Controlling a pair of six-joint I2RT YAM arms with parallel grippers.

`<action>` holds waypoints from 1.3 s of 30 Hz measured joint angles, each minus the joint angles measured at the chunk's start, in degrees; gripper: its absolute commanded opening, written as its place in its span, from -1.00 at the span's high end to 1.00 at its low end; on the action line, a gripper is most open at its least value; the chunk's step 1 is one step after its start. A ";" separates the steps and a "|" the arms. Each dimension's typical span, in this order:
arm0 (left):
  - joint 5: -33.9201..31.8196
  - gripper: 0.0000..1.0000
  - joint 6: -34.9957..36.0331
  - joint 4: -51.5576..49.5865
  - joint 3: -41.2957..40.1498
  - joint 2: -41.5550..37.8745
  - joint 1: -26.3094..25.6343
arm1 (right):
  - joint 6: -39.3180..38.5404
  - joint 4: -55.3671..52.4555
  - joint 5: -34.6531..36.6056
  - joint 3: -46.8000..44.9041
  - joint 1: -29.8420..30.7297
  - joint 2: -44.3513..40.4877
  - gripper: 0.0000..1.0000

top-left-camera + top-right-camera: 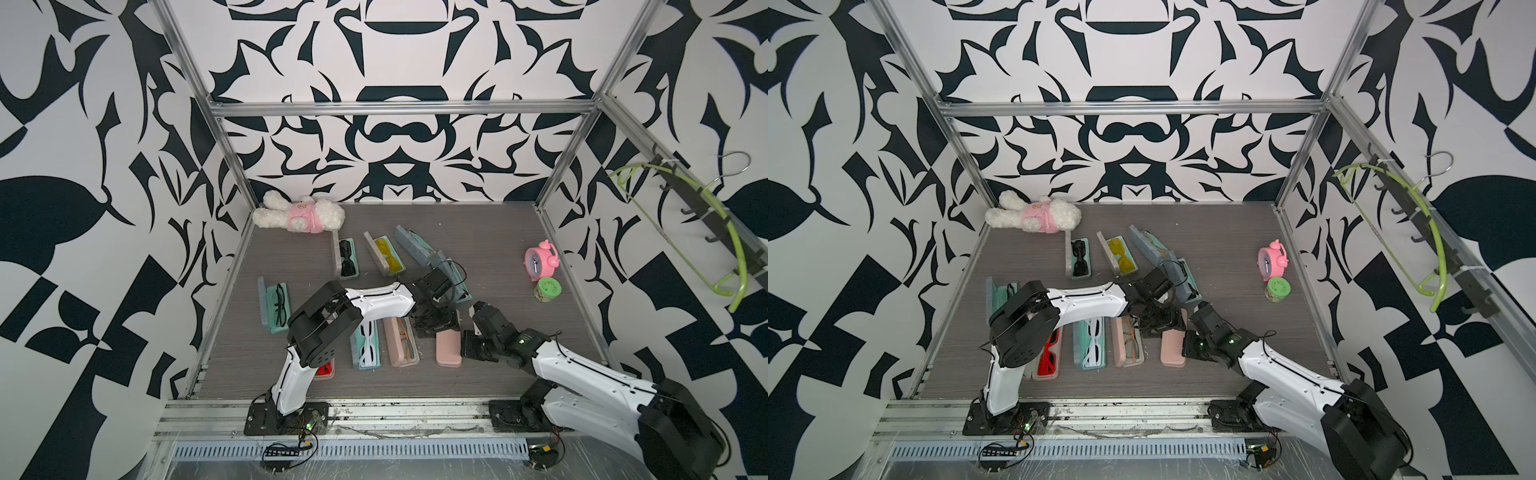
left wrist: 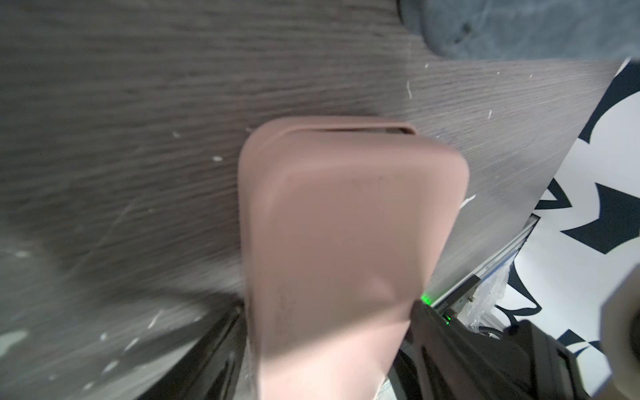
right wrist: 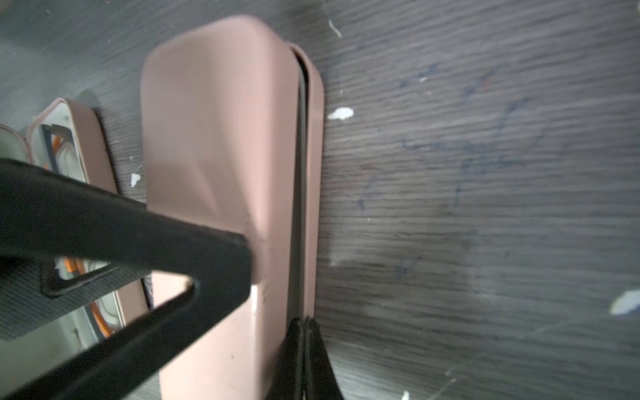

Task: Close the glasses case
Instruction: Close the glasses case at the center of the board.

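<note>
Under the left gripper [image 1: 435, 322] the case [image 1: 449, 349] lay flat on the worktop [image 1: 498, 249], its lid down but for a thin dark slit along one long edge. That gripper stood spread. One of its fingers [image 3: 194, 242] pushed its tip into the lid close to the slit side, and a shallow dent showed in the lid just there. The other finger stood off the opposite side of the case, above an open case [image 3: 93, 145] holding orange-rimmed glasses [image 3: 57, 143].

Beside the left gripper, on the slit side of the case, the right gripper [image 3: 304, 327] had its fingers pressed together with nothing between them. Their tips sat right at the slit, against the rim of the lower half; whether they truly touched it could not be told. In both top views the two grippers stood close together, and the case's end nearer the robot's bases lay uncovered.
</note>
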 measured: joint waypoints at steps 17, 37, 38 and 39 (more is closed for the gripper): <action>0.63 -0.26 1.46 0.46 1.46 1.33 -0.37 | -2.71 -7.65 -5.11 0.00 -10.97 -8.22 0.56; -5.49 -0.68 -0.96 1.01 -1.86 -11.61 -0.20 | -6.23 -8.39 -16.68 0.07 -17.25 -17.11 -0.20; -6.08 -0.99 -1.01 0.92 -2.56 -14.47 0.11 | -6.01 -8.37 -17.07 0.11 -17.25 -17.51 -0.22; -6.62 -0.99 -0.87 0.92 -3.28 -16.85 0.37 | -5.88 -8.33 -17.53 0.15 -17.25 -17.70 -0.23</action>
